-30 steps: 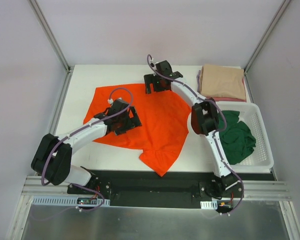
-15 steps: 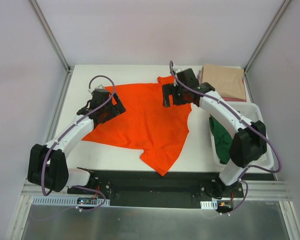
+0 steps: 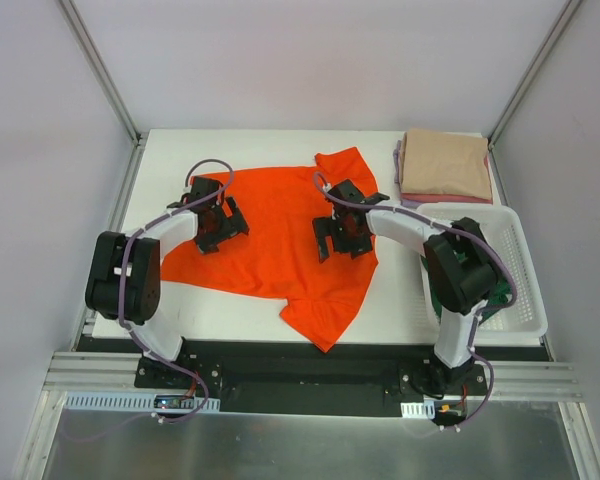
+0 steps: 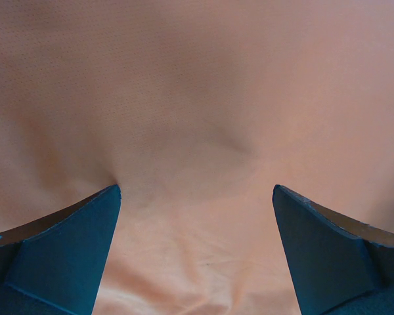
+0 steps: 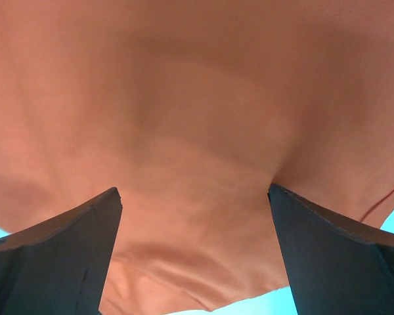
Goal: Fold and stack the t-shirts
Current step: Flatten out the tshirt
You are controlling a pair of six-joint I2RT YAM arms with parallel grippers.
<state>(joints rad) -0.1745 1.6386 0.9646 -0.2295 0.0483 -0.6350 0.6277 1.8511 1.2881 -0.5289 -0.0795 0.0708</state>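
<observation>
Your orange t-shirt [image 3: 280, 235] lies spread across the table [image 3: 220, 316], with the left gripper [image 3: 216, 222] at its 9 o'clock side and the right gripper [image 3: 342, 232] at 3 o'clock, both splayed wide with tips on the cloth, pinching nothing, probably placed to smooth it before folding.

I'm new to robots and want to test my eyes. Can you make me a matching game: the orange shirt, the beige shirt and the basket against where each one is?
Things:
1. orange shirt
2. beige shirt
3. basket

Places:
A. at the right edge of the table
B. folded at the far right corner
C. spread out in the middle

Pairs: 1-C, 2-B, 3-A
</observation>
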